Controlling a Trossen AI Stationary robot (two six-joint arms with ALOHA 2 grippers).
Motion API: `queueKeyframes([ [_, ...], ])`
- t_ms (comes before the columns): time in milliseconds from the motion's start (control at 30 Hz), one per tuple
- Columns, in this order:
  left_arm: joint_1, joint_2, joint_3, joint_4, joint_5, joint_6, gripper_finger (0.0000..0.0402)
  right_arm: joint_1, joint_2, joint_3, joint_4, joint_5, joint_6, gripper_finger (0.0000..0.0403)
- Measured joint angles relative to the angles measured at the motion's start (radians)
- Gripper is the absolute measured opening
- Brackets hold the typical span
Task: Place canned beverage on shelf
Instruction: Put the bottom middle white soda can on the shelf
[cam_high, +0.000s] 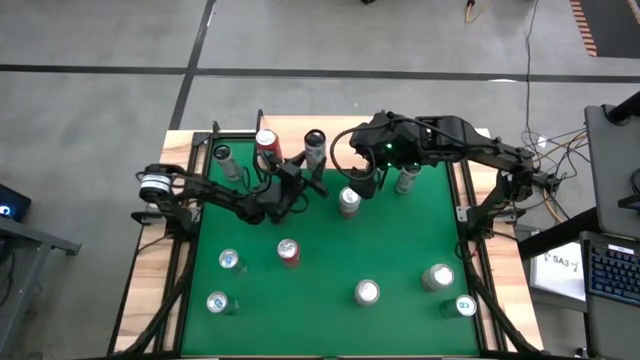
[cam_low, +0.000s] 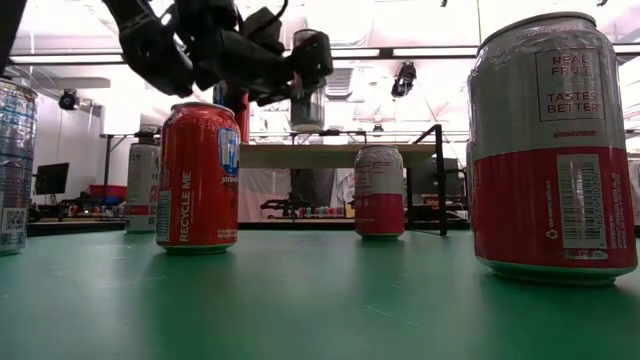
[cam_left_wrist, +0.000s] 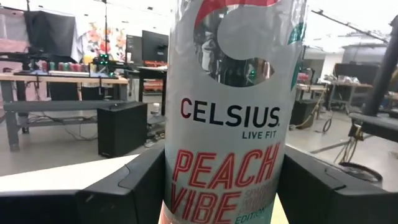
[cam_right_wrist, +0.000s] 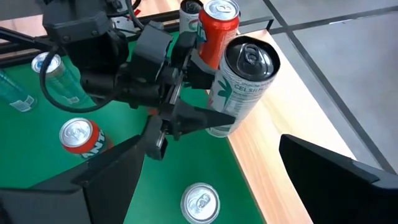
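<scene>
We judge the placing step to be under way. Our left gripper (cam_high: 303, 172) has its fingers (cam_left_wrist: 134, 186) closed around the Celsius can (cam_high: 315, 146), which sits high in the middle of the high view, over the near edge of the shelf (cam_high: 290, 128). In the low view the can (cam_low: 308, 82) hangs clear above the shelf's wood top (cam_low: 340, 156); whether its base touches the wood we cannot tell. A red can (cam_high: 267, 146) already stands on the shelf to its left.

The next move, as we read it, calls for lowering the can upright onto bare wood, beside the red can without nudging it, then opening the fingers.

Our right gripper (cam_high: 363, 183) waits just right of centre over the table (cam_high: 330, 300), fingers spread apart and holding nothing, with a silver can (cam_high: 349, 201) just below it.

The table is green felt with a wooden border, and loose cans are scattered across its lower half. Beyond lies a bright workshop with benches, monitors and grey floor.
</scene>
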Motion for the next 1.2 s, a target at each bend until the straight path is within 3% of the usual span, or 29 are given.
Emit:
queueKeyframes([
  [300, 0.016, 0.027, 0.001, 0.008, -0.054, -0.023, 0.0228, 0.0, 0.0, -0.002, 0.006, 0.001, -0.011, 0.0363],
  [1200, 0.058, 0.03, 0.001, -0.028, -0.055, -0.033, 0.0239, 0.0, 0.002, -0.002, 0.021, 0.001, -0.023, 0.0364],
])
